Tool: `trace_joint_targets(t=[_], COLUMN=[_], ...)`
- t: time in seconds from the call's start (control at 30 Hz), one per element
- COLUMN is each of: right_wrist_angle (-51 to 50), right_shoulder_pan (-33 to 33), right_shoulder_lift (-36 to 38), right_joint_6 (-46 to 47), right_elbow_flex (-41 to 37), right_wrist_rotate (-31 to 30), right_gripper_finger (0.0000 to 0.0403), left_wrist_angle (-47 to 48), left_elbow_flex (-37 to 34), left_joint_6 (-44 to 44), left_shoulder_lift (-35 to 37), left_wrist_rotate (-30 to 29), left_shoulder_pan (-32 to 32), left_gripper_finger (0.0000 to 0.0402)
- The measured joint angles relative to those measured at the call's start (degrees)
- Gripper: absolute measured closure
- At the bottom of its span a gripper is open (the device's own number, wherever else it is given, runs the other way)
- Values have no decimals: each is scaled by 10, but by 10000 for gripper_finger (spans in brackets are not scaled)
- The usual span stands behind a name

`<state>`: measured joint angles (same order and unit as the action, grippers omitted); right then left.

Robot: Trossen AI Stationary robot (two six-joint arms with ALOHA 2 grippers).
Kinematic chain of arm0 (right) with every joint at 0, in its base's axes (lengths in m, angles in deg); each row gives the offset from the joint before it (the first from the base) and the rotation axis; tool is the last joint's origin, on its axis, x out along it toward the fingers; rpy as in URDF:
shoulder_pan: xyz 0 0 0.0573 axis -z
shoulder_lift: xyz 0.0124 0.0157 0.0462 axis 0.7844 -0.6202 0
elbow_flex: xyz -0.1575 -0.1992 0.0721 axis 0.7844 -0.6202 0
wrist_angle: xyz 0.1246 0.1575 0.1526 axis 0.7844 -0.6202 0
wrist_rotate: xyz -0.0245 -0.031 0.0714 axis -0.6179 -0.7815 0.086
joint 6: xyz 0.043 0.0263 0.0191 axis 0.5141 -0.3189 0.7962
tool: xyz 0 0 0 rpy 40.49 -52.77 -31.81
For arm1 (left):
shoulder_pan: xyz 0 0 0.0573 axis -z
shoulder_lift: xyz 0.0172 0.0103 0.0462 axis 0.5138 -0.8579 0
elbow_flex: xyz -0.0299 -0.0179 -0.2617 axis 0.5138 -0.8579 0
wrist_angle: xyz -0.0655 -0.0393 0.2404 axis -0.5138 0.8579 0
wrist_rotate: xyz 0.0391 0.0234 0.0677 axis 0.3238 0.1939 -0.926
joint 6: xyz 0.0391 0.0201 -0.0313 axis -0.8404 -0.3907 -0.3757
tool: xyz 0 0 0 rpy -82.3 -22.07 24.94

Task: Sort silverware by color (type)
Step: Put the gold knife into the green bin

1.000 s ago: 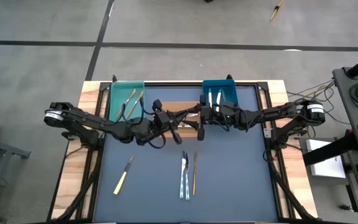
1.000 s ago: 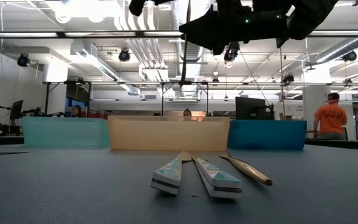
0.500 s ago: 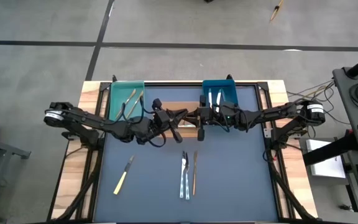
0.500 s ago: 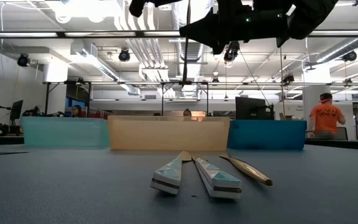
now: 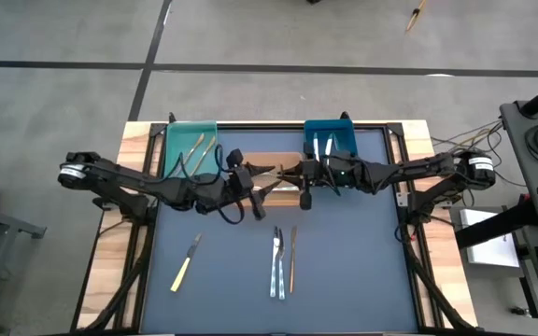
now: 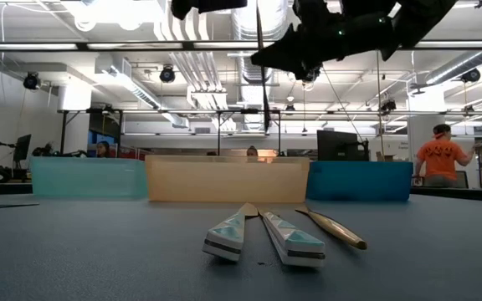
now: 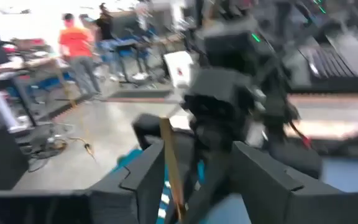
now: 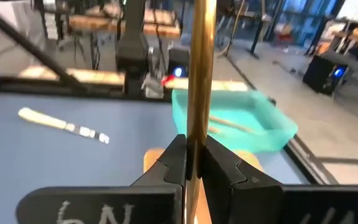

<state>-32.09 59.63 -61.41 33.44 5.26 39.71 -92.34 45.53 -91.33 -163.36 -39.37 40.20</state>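
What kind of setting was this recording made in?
Most likely a robotics lab or workshop, not a home. The low view shows exposed ceiling ducts and a monitor behind the table, with a person in an orange shirt at the far right. The left wrist view shows more workbenches.

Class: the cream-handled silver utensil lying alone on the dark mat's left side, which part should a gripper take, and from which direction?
The cream handle, from straight above, closing across its width: the cream-handled silver utensil lies flat, nothing beside it. Raised mid-table, the left gripper is open; the right gripper clamps a gold utensil.
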Motion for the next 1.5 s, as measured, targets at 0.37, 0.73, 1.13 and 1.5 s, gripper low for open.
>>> trace_joint_targets(t=[0.37,0.73,1.13,1.5], right_wrist_angle=[-106,-93,-91,-93], right_shoulder_pan=[-1,-6,-7,-7], right_shoulder_lift=[41,41,41,41], right_joint_6=[-7,-51,-58,-64], right_elbow_flex=[0,0,0,0], right_wrist_rotate=[56,111,144,146], right_gripper_finger=[384,385,385,379], left_wrist_angle=[74,35,-100,-121], left_elbow_flex=[0,-2,-1,3], left_joint_6=[-51,-32,-35,-47], left_shoulder_lift=[20,6,-67,-71], left_wrist_rotate=[86,109,189,184], left_shoulder_pan=[-2,-20,-24,-25], left_gripper_finger=[226,226,225,355])
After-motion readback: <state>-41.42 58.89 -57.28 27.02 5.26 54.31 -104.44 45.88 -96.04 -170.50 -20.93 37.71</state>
